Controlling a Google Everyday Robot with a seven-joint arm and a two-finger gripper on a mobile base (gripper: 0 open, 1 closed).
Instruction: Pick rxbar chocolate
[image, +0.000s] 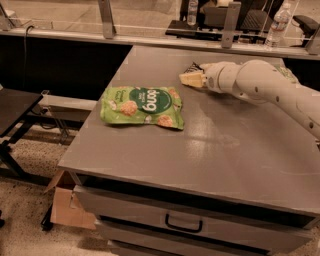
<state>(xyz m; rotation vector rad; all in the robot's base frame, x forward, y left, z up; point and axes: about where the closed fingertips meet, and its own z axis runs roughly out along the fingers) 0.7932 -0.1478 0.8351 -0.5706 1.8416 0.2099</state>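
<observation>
My gripper is over the far middle of the grey table, at the end of my white arm, which reaches in from the right. A small dark piece of wrapper shows just behind the gripper's tip. It looks like the rxbar chocolate, and most of it is hidden by the gripper. I cannot tell whether the gripper touches it.
A large green snack bag with white lettering lies flat on the left of the table. A bit of a smaller green bag shows behind my arm. Bottles stand on the back ledge. A cardboard box sits on the floor at the left.
</observation>
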